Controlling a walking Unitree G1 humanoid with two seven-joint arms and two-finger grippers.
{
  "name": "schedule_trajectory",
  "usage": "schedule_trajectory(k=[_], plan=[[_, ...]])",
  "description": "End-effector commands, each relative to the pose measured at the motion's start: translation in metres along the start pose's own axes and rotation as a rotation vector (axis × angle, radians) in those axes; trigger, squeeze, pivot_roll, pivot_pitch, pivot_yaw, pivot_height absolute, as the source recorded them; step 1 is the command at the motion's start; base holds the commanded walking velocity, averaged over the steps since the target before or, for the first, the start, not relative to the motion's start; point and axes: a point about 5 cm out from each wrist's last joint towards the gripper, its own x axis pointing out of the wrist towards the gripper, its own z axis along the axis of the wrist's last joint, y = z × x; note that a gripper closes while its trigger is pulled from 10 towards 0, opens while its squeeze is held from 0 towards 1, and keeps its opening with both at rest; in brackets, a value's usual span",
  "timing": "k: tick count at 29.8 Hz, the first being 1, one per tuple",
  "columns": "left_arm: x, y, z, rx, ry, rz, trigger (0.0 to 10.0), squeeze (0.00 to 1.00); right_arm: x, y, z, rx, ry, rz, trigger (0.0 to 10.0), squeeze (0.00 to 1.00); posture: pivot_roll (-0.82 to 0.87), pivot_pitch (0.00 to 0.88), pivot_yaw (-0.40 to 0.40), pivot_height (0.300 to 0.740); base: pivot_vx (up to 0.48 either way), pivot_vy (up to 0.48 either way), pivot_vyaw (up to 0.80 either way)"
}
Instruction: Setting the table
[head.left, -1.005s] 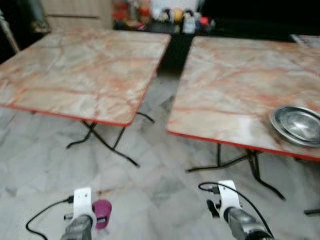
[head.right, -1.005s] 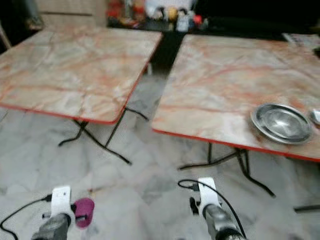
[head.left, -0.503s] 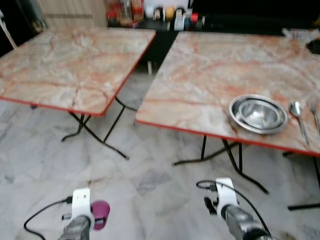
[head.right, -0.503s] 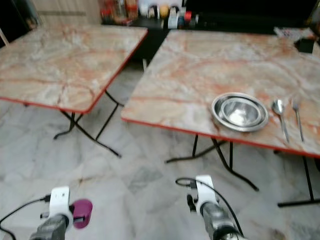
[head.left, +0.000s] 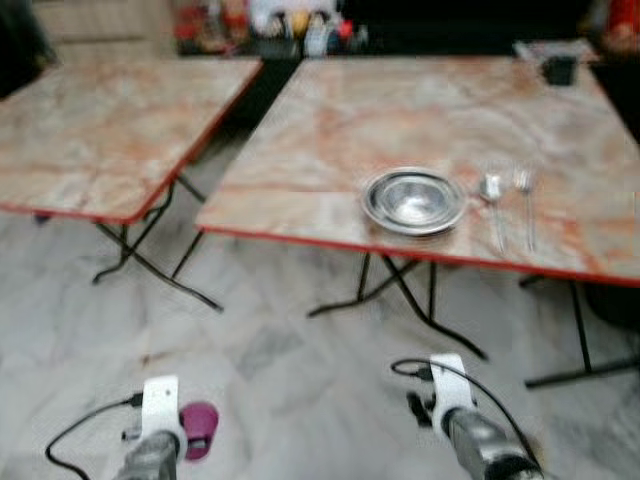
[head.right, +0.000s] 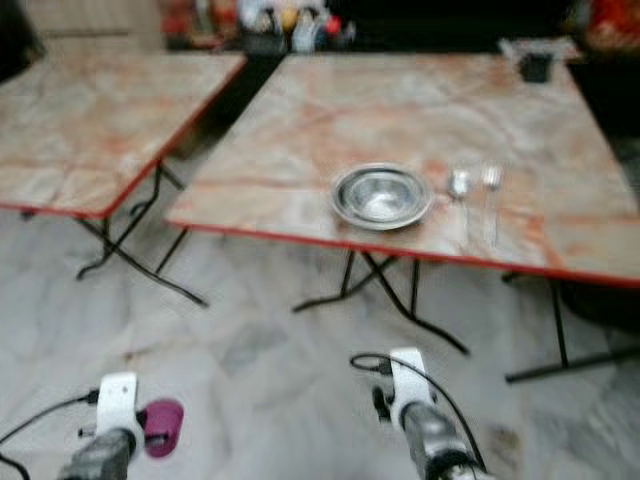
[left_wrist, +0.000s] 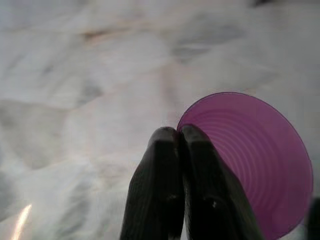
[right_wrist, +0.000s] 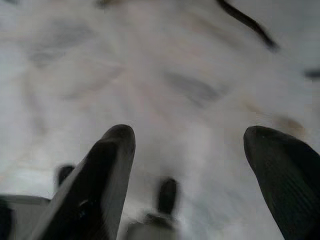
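Currently carrying step: left gripper (left_wrist: 177, 137) fingers pressed together on rim of purple cup (left_wrist: 255, 175), low over floor. Right gripper (right_wrist: 187, 145) spread, empty. Steel bowl (head.left: 413, 198), spoon (head.left: 493, 200), fork (head.left: 524, 200) already on marble table (head.left: 330, 130). Next, likely: approach, lift cup beside setting.

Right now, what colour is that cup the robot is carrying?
Purple; the cup shows best in the left wrist view, pinched by the left gripper.

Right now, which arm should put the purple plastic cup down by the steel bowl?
Left. Its end effector is shut on the purple plastic cup; the right end effector is open and holds nothing. The round steel bowl sits ahead on the marble-patterned table.
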Motion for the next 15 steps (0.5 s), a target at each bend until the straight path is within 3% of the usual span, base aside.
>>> schedule_trajectory(k=[1,6,15], plan=[[0.0002,0.0139,0.0022,-0.014,0.0,0.039,10.0,0.0,0.0012,0.0107,0.0024,0.005,-0.001,0.028,10.0,0.0,-0.03,0.063,0.064,0.74,0.0,0.0,-0.7],[0.0003,0.0142,0.0028,-0.026,-0.001,0.043,10.0,0.0,0.0012,0.0106,0.003,0.004,-0.003,0.029,10.0,0.0,-0.03,0.061,0.062,0.74,0.0,0.0,-0.7],[0.0007,0.0158,0.0053,-0.04,-0.01,0.052,10.0,0.0,0.0011,0.0095,0.0045,0.009,-0.019,0.026,10.0,0.0,-0.03,0.058,0.056,0.74,0.0,0.0,0.0]])
